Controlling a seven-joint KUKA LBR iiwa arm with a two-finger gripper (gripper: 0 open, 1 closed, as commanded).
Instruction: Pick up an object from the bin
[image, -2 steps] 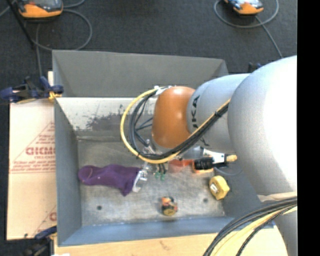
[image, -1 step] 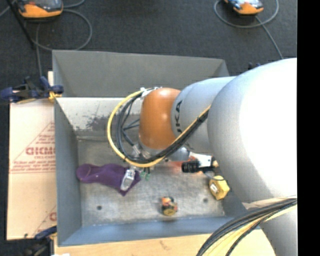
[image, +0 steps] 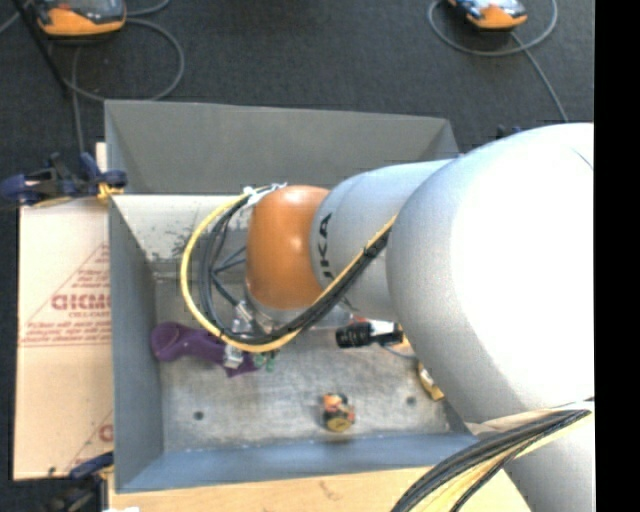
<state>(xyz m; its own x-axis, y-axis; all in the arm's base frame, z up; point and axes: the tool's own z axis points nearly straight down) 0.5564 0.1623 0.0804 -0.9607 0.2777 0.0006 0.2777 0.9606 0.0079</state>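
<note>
A purple soft-looking thing (image: 186, 343) lies on the bin floor at the left, its right end running under my gripper (image: 241, 327). The gripper is low over that right end, mostly hidden beneath the orange wrist cover and cables. Whether the purple thing is gripped I cannot tell. A black marker-like thing with a white end (image: 368, 334) lies just right of the gripper, partly under the arm.
A small round multi-coloured thing (image: 337, 411) rests near the bin's front wall. A tan piece (image: 430, 384) pokes out from under the arm at the right. The large arm covers the bin's right side.
</note>
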